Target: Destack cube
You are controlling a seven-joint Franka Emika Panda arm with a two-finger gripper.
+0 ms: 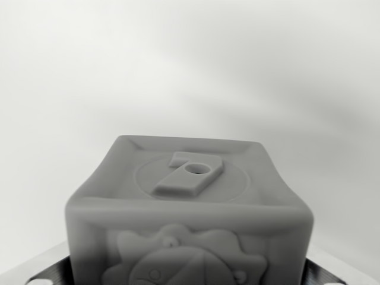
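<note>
A grey cube fills the lower middle of the wrist view, very close to the camera. Its top face carries a raised figure like a 7 with a small hole, inside a faint circle. Its near face shows an embossed round, toothed shape, cut off by the bottom edge. My gripper straddles the cube. The dark ribbed fingers press against its left side and its right side. The jaws look shut on the cube. What lies under the cube is hidden, and no second cube shows.
Behind the cube there is only a pale, blurred, featureless surface with soft grey shading toward the right.
</note>
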